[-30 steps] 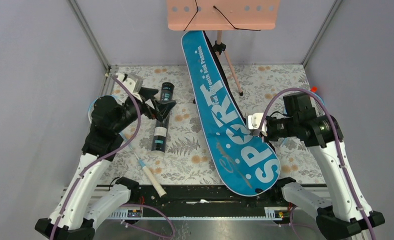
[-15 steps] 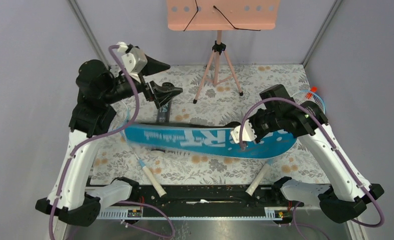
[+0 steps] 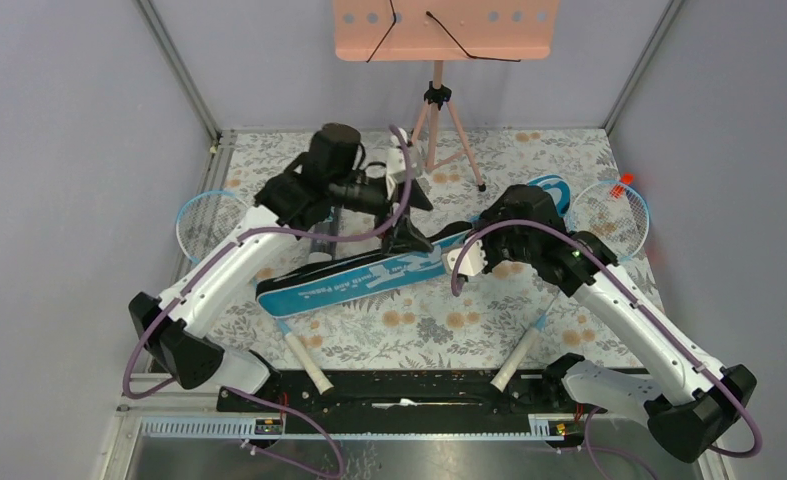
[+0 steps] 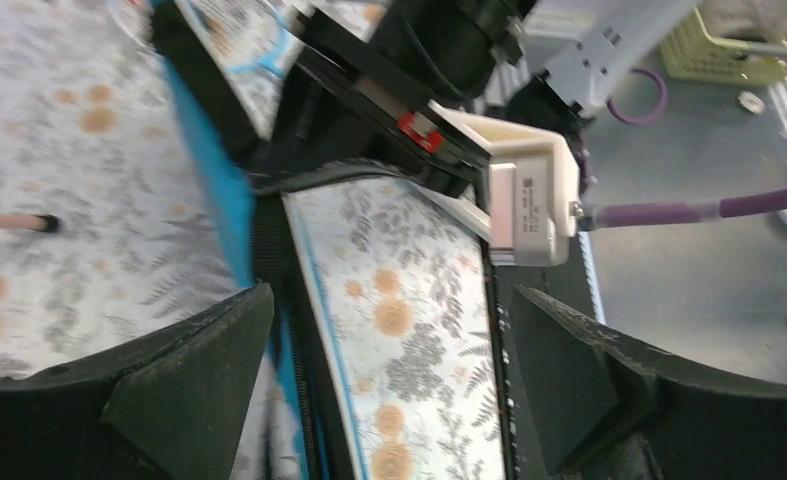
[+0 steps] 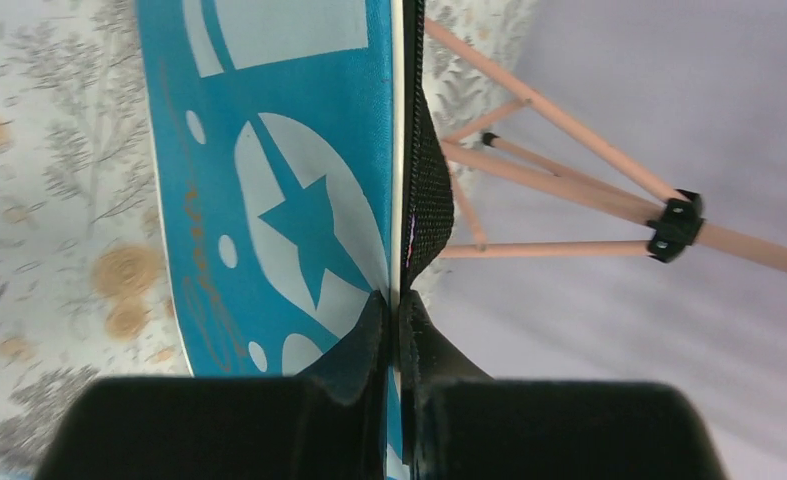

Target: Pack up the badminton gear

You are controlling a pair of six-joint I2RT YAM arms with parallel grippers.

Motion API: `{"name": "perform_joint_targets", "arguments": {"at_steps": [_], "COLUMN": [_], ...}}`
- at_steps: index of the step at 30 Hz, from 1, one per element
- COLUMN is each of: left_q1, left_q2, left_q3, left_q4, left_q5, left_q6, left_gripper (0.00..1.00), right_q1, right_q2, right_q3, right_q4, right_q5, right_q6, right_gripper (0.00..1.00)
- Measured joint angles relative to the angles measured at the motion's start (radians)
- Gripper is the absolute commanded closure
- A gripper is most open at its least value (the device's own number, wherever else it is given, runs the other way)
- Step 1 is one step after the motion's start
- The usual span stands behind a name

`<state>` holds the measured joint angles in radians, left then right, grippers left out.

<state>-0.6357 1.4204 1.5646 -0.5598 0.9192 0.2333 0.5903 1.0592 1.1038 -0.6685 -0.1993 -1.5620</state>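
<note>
The blue bag lettered SPORT [image 3: 369,272] lies slanted across the mat. My right gripper [image 3: 466,246] is shut on its edge; in the right wrist view the fingers [image 5: 374,335] pinch the bag's rim beside the black zip strip, with the bag [image 5: 289,150] stretching away. My left gripper [image 3: 414,215] is open above the bag's upper edge; the left wrist view [image 4: 389,385] shows the bag's zip edge [image 4: 269,240] between its spread fingers. One racket [image 3: 209,215] lies at left, the other [image 3: 609,205] at right. The black tube [image 3: 319,245] is partly hidden under the left arm. No shuttlecocks show.
The pink tripod stand [image 3: 439,100] stands at the back middle, its legs right behind the bag in the right wrist view [image 5: 549,170]. Racket handles [image 3: 304,365] [image 3: 514,362] reach the near rail. Grey walls close in both sides.
The left arm has swung from the back left to the middle, over the bag. The right gripper has carried the bag's end back and left; the bag now slants up to the right.
</note>
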Motion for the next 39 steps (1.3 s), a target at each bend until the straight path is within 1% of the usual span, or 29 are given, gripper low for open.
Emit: {"name": "perform_joint_targets", "arguments": {"at_steps": [1,3,6,8,9,10,12,13,14,15,16,17,18,19,20,22,25,27,28,29,31,33,36,39], "left_q1": [-0.028,-0.048,-0.045,-0.042,-0.040,-0.038,-0.038,-0.038,-0.038,-0.039,-0.040,-0.043,-0.048,-0.052,-0.057,-0.088,-0.153,-0.198,-0.222,-0.246,-0.286,-0.340,-0.400,-0.459], "left_q2": [0.011,0.008,-0.012,-0.011,-0.009,-0.005,0.002,0.003,0.003,0.003,0.003,0.003,0.002,0.002,0.000,-0.010,-0.043,-0.073,-0.089,-0.101,-0.113,-0.113,-0.092,-0.034], "left_q3": [-0.016,-0.081,-0.215,-0.283,-0.301,-0.317,-0.324,-0.325,-0.328,-0.330,-0.332,-0.333,-0.336,-0.341,-0.347,-0.380,-0.436,-0.468,-0.480,-0.485,-0.489,-0.490,-0.490,-0.490], "left_q4": [-0.001,0.029,0.091,0.099,0.098,0.092,0.088,0.088,0.091,0.093,0.093,0.095,0.100,0.108,0.117,0.143,0.169,0.186,0.200,0.209,0.228,0.253,0.275,0.295], "left_q5": [0.000,-0.024,-0.115,-0.172,-0.188,-0.201,-0.206,-0.203,-0.197,-0.195,-0.197,-0.203,-0.222,-0.250,-0.283,-0.394,-0.581,-0.696,-0.755,-0.808,-0.898,-0.993,-1.071,-1.168], "left_q6": [0.006,-0.005,-0.030,-0.038,-0.040,-0.042,-0.043,-0.051,-0.051,-0.039,-0.052,-0.063,-0.079,-0.097,-0.113,-0.151,-0.215,-0.261,-0.280,-0.297,-0.321,-0.351,-0.397,-0.447], "left_gripper": [0.01,0.01,0.01,0.02,0.06,0.18,0.61,0.79,0.97,1.00,1.00,1.00,1.00,1.00,1.00,1.00,1.00,1.00,1.00,1.00,1.00,1.00,1.00,1.00], "right_q1": [0.000,0.000,0.000,0.000,0.000,0.000,0.000,0.000,0.000,0.000,0.000,0.000,0.000,0.000,0.000,0.001,0.001,0.001,0.001,0.001,0.001,0.000,0.000,0.000], "right_q2": [-0.002,-0.014,-0.054,-0.084,-0.099,-0.110,-0.126,-0.129,-0.129,-0.127,-0.127,-0.127,-0.127,-0.126,-0.125,-0.125,-0.139,-0.175,-0.203,-0.244,-0.309,-0.363,-0.397,-0.340], "right_q3": [-0.018,-0.050,-0.076,-0.085,-0.090,-0.095,-0.102,-0.107,-0.113,-0.125,-0.139,-0.154,-0.173,-0.193,-0.209,-0.233,-0.268,-0.305,-0.326,-0.351,-0.380,-0.399,-0.424,-0.420], "right_q4": [0.039,0.105,0.149,0.166,0.174,0.183,0.198,0.209,0.224,0.245,0.271,0.299,0.334,0.382,0.441,0.547,0.723,0.813,0.842,0.859,0.851,0.816,0.793,0.748], "right_q5": [0.001,-0.003,-0.013,-0.029,-0.033,-0.038,-0.050,-0.054,-0.054,-0.053,-0.050,-0.045,-0.039,-0.027,-0.020,0.010,0.091,0.175,0.225,0.293,0.381,0.423,0.396,0.358], "right_q6": [0.000,0.000,0.000,0.000,0.000,0.000,0.004,0.007,0.012,0.019,0.029,0.045,0.071,0.108,0.155,0.259,0.503,0.728,0.862,1.034,1.309,1.553,1.799,1.958], "right_gripper": [1.00,1.00,1.00,1.00,1.00,1.00,1.00,1.00,0.98,0.90,0.75,0.49,0.29,0.05,0.01,0.00,0.01,0.00,0.00,0.00,0.00,0.00,0.00,0.02]}}
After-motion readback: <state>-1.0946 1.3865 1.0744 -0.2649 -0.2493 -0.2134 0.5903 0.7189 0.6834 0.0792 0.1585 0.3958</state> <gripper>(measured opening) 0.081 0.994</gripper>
